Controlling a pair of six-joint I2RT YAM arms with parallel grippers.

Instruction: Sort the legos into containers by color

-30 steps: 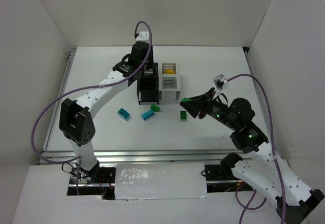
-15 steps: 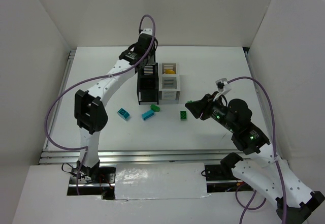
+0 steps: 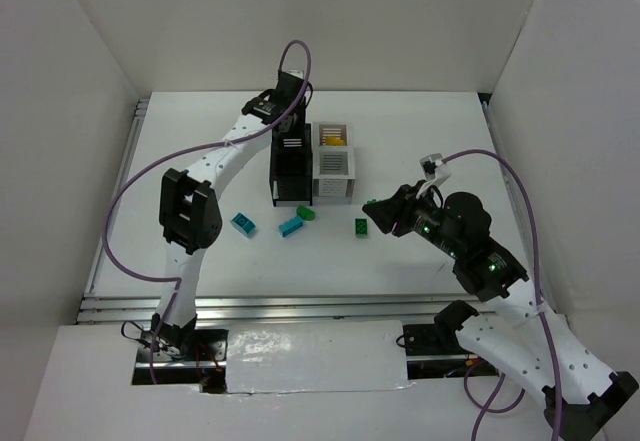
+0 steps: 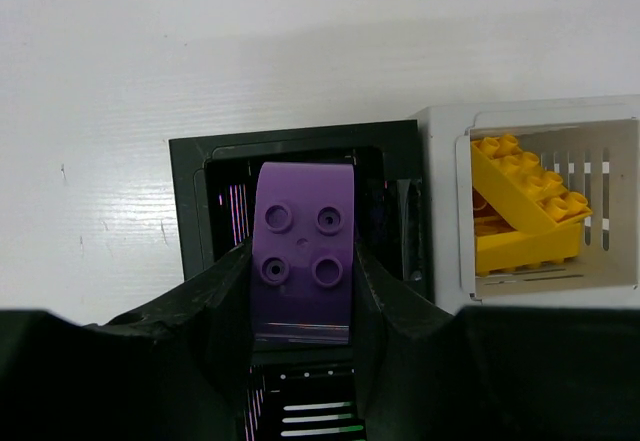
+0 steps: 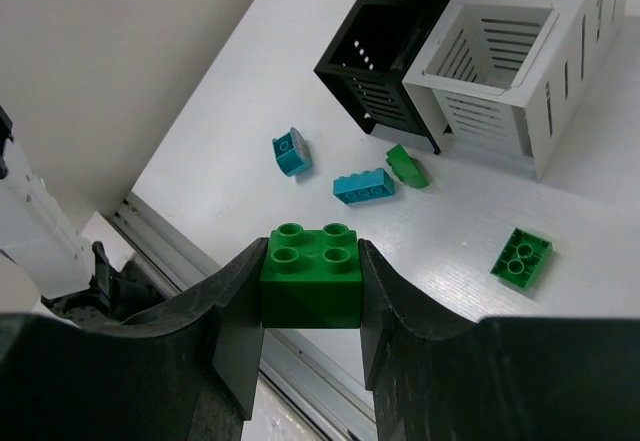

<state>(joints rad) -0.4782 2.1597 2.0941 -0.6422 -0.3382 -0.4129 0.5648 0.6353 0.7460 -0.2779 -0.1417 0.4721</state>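
We see the purple brick (image 4: 303,261) clamped between the left gripper (image 4: 303,279) fingers, over the far black box (image 4: 190,211). The brick hides most of that box's inside. Next to it, yellow bricks (image 4: 525,201) lie in a white box (image 4: 445,211). Our left arm (image 3: 225,156) stretches far out over the cluster. The right gripper (image 5: 310,251) pinches a green brick (image 5: 310,286) above the table (image 5: 590,251), apart from the boxes. One teal brick (image 5: 291,152), a long teal brick (image 5: 364,187), a tilted green brick (image 5: 405,165) and a flat green brick (image 5: 521,258) lie loose below.
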